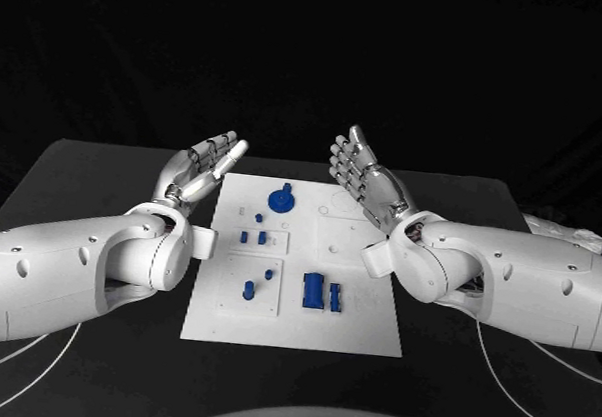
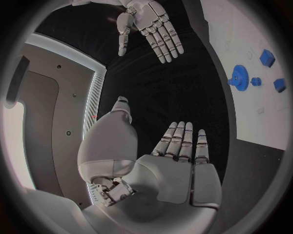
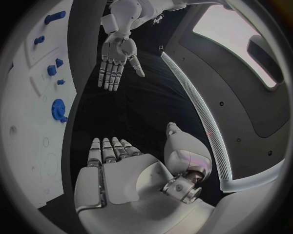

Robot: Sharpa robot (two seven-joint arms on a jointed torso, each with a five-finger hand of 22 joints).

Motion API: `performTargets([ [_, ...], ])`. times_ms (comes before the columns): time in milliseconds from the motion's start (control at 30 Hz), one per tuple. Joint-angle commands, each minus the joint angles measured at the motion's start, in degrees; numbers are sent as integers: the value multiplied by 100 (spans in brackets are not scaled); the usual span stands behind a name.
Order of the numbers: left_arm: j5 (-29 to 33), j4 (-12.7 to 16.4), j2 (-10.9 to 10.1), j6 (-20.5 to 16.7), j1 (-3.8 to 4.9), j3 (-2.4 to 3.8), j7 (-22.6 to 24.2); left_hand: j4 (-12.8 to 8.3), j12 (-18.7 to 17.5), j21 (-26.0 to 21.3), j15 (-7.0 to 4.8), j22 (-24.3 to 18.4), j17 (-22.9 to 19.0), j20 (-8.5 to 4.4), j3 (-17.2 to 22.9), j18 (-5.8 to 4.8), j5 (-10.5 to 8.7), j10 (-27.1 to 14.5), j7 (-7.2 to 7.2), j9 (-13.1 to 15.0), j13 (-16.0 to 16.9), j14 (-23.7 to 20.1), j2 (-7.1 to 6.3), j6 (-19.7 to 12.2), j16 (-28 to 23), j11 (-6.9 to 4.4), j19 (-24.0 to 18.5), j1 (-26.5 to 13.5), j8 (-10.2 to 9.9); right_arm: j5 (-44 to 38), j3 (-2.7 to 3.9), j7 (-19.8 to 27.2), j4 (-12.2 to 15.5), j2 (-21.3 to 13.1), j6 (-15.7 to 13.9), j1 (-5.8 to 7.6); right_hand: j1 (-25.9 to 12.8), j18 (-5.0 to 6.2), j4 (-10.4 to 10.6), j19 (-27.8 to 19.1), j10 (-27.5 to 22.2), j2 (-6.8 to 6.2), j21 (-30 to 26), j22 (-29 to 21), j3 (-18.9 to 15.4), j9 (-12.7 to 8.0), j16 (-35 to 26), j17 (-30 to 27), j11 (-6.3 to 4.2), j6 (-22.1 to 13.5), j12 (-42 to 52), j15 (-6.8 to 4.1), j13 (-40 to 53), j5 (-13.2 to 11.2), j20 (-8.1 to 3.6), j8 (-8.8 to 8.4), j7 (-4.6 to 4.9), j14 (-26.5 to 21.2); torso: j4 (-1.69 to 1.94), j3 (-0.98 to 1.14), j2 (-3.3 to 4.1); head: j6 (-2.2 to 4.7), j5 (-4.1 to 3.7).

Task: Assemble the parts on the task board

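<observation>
Both empty, fingers spread: left hand [image 1: 203,170] centre-left, right hand [image 1: 369,184] centre-right, flanking the task board [image 1: 288,328], probably poised before picking blue parts [image 1: 312,290].

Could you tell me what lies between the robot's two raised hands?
In the head view, the far end of the task board lies between the left hand and the right hand, with the blue gear standing on it.

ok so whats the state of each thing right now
left hand: open, fingers straight, holding nothing
right hand: open, fingers straight, holding nothing
task board: flat on the table
blue gear: on the board, untouched
other blue parts: on the board, untouched
</observation>
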Motion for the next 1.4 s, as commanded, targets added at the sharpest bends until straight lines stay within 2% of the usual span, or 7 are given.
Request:
performTargets([
  [33,30,111,-27,-197,-110,153,-141,-439,-214,-110,-201,-430,-328,-211,198,-226,-239,-793,-224,-202,-186,-395,274,-723,-618,-450,-303,-1722,-527,84,82,24,-2,14,-247,-74,-605,-36,-569,-2,4,-5,-20,-32,19,-23,-26,-20,-28,0,-82,-40,-285,-19,-35,-19,-21,12,-9,23,-46,107,46],
  [267,133,476,-175,-808,-607,921,-611,-698,-214,-110,-201,-678,-518,-677,643,-348,-770,-1252,-719,-202,-186,-623,435,-1131,-973,-450,-494,-2716,-527,415,563,77,-12,63,-1163,-428,-1793,-36,-569,-2,4,-5,-20,-32,19,-23,-26,-20,-28,0,-82,-40,-285,-19,-35,-19,-21,12,-40,116,-222,566,225],
  [400,158,562,-210,-952,-724,1102,-721,-809,-214,-110,-201,-787,-601,-677,643,-350,-770,-1452,-719,-202,-186,-715,882,-1310,-1132,-450,-571,-3151,-527,629,872,111,-18,94,-1754,-655,-1793,-36,-569,-2,4,-5,-20,-32,19,-23,-26,-20,-28,0,-82,-40,-285,-19,-35,-19,-21,12,-63,185,-352,904,356],
  [433,160,570,-214,-965,-735,1119,-732,-829,-214,-110,-201,-810,-618,-677,643,-351,-770,-1496,-719,-202,-186,-734,882,-1347,-1162,-450,-985,-3244,-527,665,925,117,-19,99,-1854,-694,-1793,-36,-569,-2,4,-5,-20,-32,19,-23,-26,-20,-28,0,-82,-40,-285,-19,-35,-19,-21,12,-68,197,-375,963,379],
  [467,161,573,-215,-969,-738,1124,-735,-849,-214,-110,-201,-833,-636,-677,643,-754,-770,-1541,-719,-202,-186,-759,882,-1383,-1199,-450,-985,-3337,-527,698,971,122,-20,104,-1944,-728,-1793,-36,-569,-2,4,-5,-20,-32,19,-23,-26,-20,-28,0,-82,-40,-285,-19,-35,-19,-21,12,-71,208,-395,1018,400],
  [700,161,573,-215,-969,-738,1124,-735,-989,-214,-110,-201,-977,-1057,-677,643,-754,-770,-1807,-719,-202,-186,-1271,882,-1629,-1407,-450,-985,-3916,-527,806,1129,139,-23,120,-2244,-844,-1793,-36,-569,-2,4,-5,-20,-32,19,-23,-26,-20,-28,0,-82,-40,-285,-19,-35,-19,-21,12,-86,254,-481,1240,487],
  [1400,161,573,-215,-969,-738,1124,-735,-1411,-214,-110,-201,-1385,-1057,-677,643,-754,-770,-2558,-719,-202,-186,-1271,882,-2324,-1993,-450,-985,-4873,-527,806,1129,139,-23,120,-2244,-844,-1793,-36,-569,-2,4,-5,-20,-32,19,-23,-26,-20,-28,0,-82,-40,-285,-19,-35,-19,-21,12,-87,255,-483,1245,489],
])
